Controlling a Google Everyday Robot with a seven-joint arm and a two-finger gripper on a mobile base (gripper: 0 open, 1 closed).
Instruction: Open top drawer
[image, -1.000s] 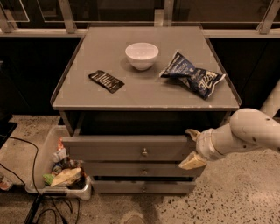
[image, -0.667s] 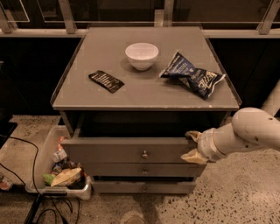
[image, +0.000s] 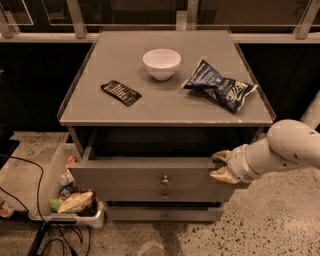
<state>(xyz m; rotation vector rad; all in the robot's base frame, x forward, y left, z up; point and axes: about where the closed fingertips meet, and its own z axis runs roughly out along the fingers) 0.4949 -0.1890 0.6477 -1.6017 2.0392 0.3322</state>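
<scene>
The top drawer (image: 125, 175) of the grey cabinet stands pulled out a little. Its wide flat front carries a small round metal knob (image: 164, 179), and a dark gap shows behind it under the cabinet top. My gripper (image: 220, 166) comes in from the right on a white arm. It is closed over the right end of the drawer front, one finger (image: 220, 156) behind the top edge and the other in front of the face.
The cabinet top (image: 100, 107) holds a white bowl (image: 161, 62), a blue chip bag (image: 220, 87) and a black flat packet (image: 121, 93). Two shorter drawers (image: 165, 216) sit below. A white bin of trash (image: 65, 200) and black cables (image: 42, 235) lie at the left.
The gripper's fingers have drawn closer together on the right end of the drawer front. The drawer front stands slightly further out.
</scene>
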